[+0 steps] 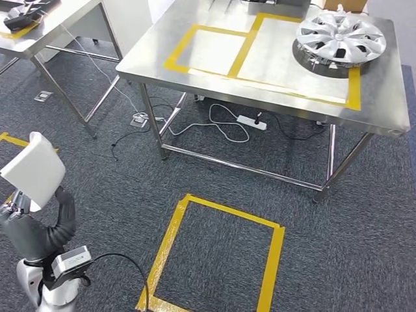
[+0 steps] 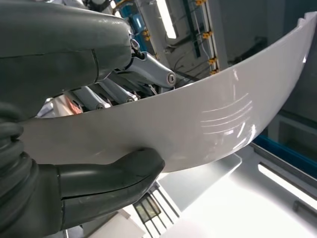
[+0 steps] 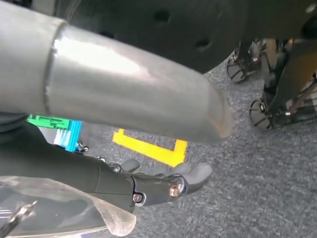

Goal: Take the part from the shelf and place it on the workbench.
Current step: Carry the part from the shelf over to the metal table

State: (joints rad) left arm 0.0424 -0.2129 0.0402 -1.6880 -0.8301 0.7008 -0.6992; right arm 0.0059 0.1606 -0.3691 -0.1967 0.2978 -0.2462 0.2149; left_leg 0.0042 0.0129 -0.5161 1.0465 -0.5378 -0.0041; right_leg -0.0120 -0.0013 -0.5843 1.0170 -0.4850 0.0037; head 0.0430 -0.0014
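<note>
Fingers [image 2: 112, 186] of the left hand [image 1: 36, 224] are clamped on the white curved part [image 1: 33, 168], held well short of the workbench [image 1: 275, 91], while the right hand [image 3: 157, 186] hangs loose, holding nothing.

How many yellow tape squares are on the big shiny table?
2: a smaller yellow square and a larger one beside it on the table, partly covered by the hubcap.
</note>
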